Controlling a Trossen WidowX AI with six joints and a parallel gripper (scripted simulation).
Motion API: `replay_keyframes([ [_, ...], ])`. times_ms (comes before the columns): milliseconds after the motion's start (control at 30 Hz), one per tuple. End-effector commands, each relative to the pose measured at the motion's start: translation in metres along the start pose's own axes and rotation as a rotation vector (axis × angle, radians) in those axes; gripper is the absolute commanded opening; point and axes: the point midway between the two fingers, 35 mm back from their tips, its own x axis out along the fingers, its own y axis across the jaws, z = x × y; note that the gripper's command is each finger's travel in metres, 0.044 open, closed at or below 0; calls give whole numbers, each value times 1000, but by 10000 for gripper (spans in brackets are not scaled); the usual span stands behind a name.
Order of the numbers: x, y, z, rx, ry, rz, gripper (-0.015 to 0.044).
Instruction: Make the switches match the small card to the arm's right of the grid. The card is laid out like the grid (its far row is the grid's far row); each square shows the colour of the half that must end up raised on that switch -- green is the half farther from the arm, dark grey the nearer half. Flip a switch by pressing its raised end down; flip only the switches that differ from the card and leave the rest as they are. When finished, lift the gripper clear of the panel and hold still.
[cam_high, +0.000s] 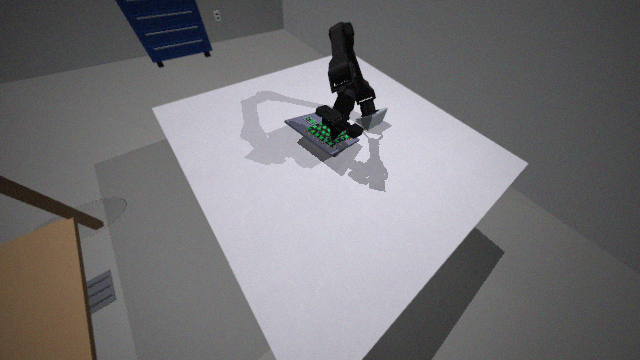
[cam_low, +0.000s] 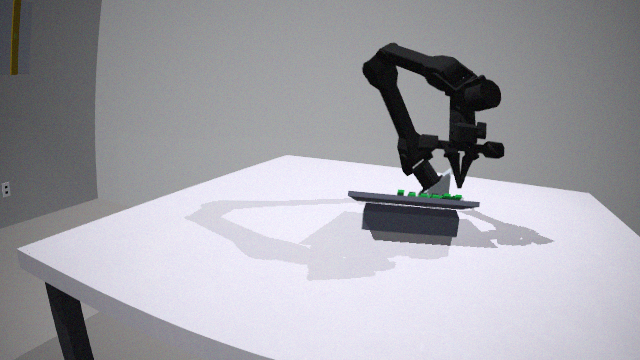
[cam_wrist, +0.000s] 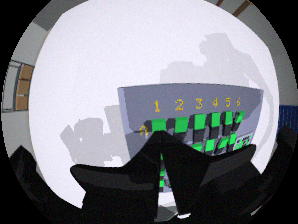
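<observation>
White table (cam_low: 210, 280); arm (cam_low: 400, 115) folded over switch panel (cam_low: 380, 197), claw (cam_low: 456, 186) pressed together, pointing down

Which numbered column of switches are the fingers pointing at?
Column 1: the shut fingers sit right below that yellow numeral, at the grid's edge; columns 2 to 6 lie off to one side.
</observation>
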Motion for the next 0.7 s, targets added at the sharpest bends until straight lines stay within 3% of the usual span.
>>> replay_keyframes([
  [0,6,0,0,-6,-2,-5,0],
  [667,12,-1,0,-6,-2,-5,0],
])
